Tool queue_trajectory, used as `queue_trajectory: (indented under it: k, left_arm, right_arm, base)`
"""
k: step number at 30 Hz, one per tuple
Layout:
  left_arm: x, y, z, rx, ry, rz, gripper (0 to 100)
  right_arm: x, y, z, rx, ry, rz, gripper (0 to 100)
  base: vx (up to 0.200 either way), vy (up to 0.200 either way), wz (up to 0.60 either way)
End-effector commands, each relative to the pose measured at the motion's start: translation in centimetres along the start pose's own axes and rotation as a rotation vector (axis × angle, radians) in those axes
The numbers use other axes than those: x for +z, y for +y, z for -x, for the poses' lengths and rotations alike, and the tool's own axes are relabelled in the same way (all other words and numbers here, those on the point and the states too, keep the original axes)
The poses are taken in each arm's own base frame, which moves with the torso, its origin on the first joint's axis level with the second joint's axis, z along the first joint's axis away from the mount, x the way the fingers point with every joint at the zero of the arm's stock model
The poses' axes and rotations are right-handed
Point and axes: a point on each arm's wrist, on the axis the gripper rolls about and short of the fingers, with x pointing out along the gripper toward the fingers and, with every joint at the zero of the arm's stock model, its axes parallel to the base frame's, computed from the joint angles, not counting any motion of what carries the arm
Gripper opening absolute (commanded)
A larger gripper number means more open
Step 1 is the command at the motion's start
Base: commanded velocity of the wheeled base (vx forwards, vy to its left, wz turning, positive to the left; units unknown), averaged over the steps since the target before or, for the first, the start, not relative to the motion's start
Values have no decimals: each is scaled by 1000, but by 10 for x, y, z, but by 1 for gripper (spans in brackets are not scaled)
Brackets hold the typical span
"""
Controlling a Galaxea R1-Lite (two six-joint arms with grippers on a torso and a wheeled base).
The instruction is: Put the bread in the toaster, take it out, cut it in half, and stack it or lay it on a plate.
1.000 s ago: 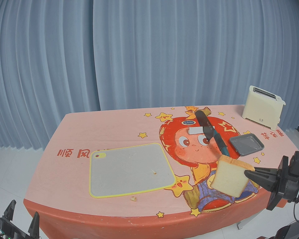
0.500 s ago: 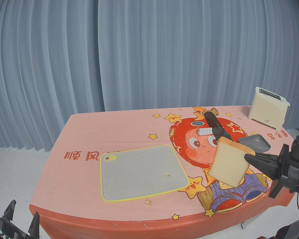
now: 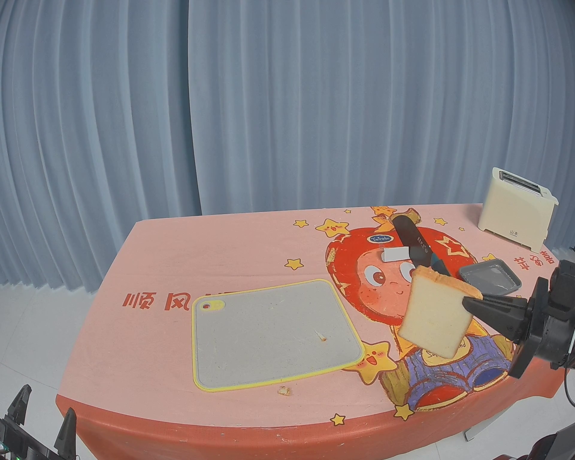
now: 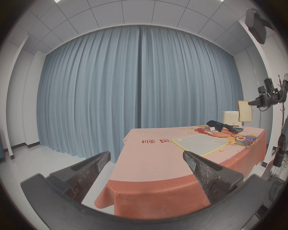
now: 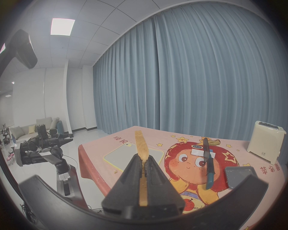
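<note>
- Bread (image 3: pixel 437 314): one pale slice, pinched at its crust edge by the right gripper (image 3: pixel 468 302), hanging tilted in the air over the near right part of the table (image 3: pixel 227 251), touching nothing else.
- Right gripper clamped narrow on the bread; from the right wrist view, bread (image 5: pixel 141 146) seen edge-on between the two black fingers.
- Left gripper (image 4: pixel 145 155) spread wide, holding nothing, low off the table's near left corner.
- Step in hand, judging by the untoasted look: carrying the bread to the toaster (image 3: pixel 516 208), at the far right corner, well apart from the bread.
- Next move probably calls for turning the bread upright, lining its thin edge with a slot, lowering, then letting go.
- Surface: pink cartoon-printed cloth; grey yellow-rimmed board (image 3: pixel 269 326) left of the bread; black knife (image 3: pixel 416 244) beyond the bread; dark plate (image 3: pixel 490 277) just beside the knife; crumb (image 3: pixel 284 390) near the front edge.
- Room: blue-grey curtain (image 3: pixel 287 102) across the back, pale floor (image 3: pixel 24 335), tiled ceiling (image 4: pixel 144 12).
</note>
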Motion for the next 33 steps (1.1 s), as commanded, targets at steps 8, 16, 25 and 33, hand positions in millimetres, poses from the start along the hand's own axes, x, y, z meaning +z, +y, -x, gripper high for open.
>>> queue_trajectory:
  k: [8, 16, 25, 33]
  left_arm:
    - [-5, 0, -1, -1, 17, 1, 100]
    - [-5, 0, -1, -1, 17, 1, 100]
    - [-5, 0, -1, 1, 18, 1, 100]
    - [-5, 0, -1, 1, 18, 1, 100]
  right_arm:
    - [-8, -1, 1, 6, 25, 28, 0]
    - [-5, -1, 5, -5, 5, 30, 0]
    - [-7, -1, 10, -5, -6, 33, 0]
    - [-8, -2, 10, -11, 0, 52, 0]
  base:
    - [0, 0, 0]
    - [0, 0, 0]
    - [0, 0, 0]
    - [0, 0, 0]
